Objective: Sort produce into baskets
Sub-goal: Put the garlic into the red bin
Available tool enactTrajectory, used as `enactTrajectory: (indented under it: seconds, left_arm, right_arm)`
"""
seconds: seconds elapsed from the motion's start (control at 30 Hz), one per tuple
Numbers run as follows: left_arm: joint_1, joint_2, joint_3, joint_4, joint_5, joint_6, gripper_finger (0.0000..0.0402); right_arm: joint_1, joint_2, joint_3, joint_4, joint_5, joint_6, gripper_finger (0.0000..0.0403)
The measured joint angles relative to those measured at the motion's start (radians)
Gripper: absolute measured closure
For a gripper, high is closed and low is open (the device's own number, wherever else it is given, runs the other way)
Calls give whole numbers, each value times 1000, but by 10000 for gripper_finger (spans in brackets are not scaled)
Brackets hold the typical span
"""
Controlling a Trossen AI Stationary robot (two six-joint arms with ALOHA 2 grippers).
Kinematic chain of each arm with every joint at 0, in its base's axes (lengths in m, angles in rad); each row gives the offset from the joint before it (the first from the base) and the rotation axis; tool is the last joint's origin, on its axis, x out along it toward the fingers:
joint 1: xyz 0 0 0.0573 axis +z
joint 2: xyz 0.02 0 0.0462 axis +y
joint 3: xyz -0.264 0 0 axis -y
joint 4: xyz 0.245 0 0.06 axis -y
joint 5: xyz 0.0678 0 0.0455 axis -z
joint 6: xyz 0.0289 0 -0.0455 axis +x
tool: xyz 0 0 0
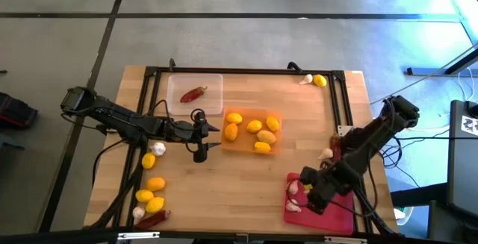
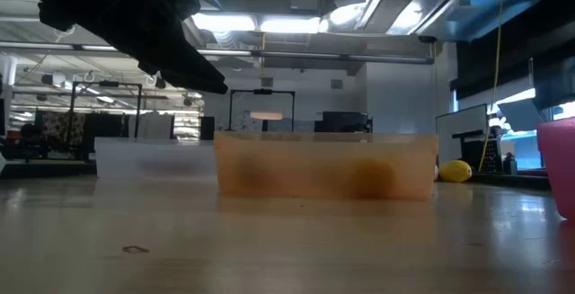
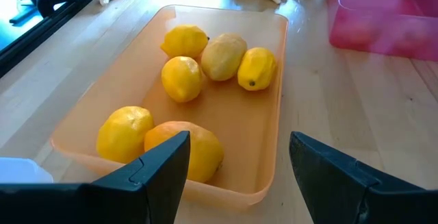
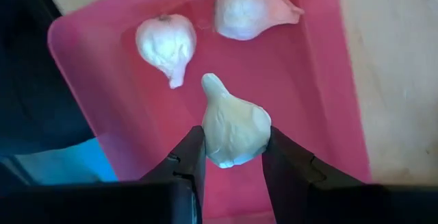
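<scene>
My right gripper (image 1: 310, 198) is over the red-pink tray (image 1: 334, 216) at the near right, shut on a whitish garlic bulb (image 4: 235, 129). Two more garlic bulbs (image 4: 166, 42) (image 4: 250, 5) lie on that tray's floor. My left gripper (image 1: 202, 136) is open and empty, just left of the orange tray (image 1: 278, 148). Its fingers (image 3: 164, 169) stand above the tray's end wall. Several lemons (image 3: 181, 78) lie in the orange tray. A dark red chili (image 1: 193, 93) lies in the clear tray (image 1: 213, 106). My right gripper pinches the garlic bulb's round body (image 4: 254, 136) between its two fingers, from above, pointing down. The bulb's pointed tip (image 4: 211, 81) sticks out past the fingertips. The bulb is over the red-pink tray's floor; whether it touches the floor I cannot tell.
Loose lemons (image 1: 155, 183), garlic (image 1: 159, 148) and a chili (image 1: 153, 219) lie along the table's left near side. A garlic (image 1: 306, 79) and a lemon (image 1: 320, 80) lie at the far right. Another garlic (image 1: 326, 154) lies beside my right arm. A black frame (image 1: 340, 102) borders the work area.
</scene>
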Motion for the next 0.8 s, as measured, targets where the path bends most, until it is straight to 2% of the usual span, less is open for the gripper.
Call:
enactTrajectory:
  seconds: [0.17,0.37,0.63,0.8]
  left_arm:
    - [0,0,0,0,0,0,155]
    - [0,0,0,0,0,0,155]
    - [0,0,0,0,0,1,155]
    - [0,0,0,0,0,1,155]
  right_arm:
    - [31,65,0,17,55,-1,297]
    - [29,150,0,36,67,-30,293]
    - [28,239,0,4,66,-31,251]
    - [27,248,0,5,64,-27,209]
